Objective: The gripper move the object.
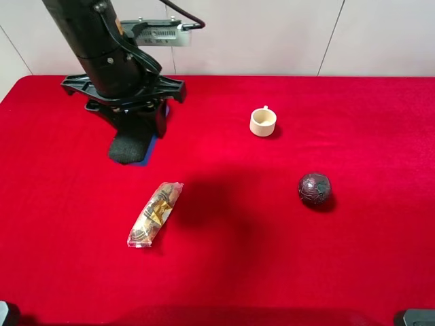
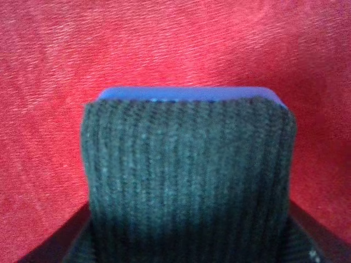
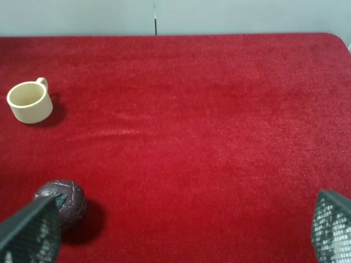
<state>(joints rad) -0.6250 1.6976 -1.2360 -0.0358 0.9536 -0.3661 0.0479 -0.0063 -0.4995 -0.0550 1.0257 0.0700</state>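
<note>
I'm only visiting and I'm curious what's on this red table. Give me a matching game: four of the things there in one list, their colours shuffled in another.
Things
1. sponge
2. cup
3. ball
4. snack packet

Colours
A. cream
B. clear wrap over brown and yellow
C. dark green-black over a blue layer
D. dark maroon, shiny

Pairs: 1-C, 2-A, 3-D, 4-B

Back left of desk (image 1: 224, 285): sponge (image 1: 131, 148), beneath left gripper (image 1: 134, 130), between its fingers (image 2: 57, 245). Before sponge, slightly right: snack packet (image 1: 155, 214). Centre back: cup (image 1: 263, 122). Right of and before cup: ball (image 1: 314, 189), well apart from snack packet.
</note>
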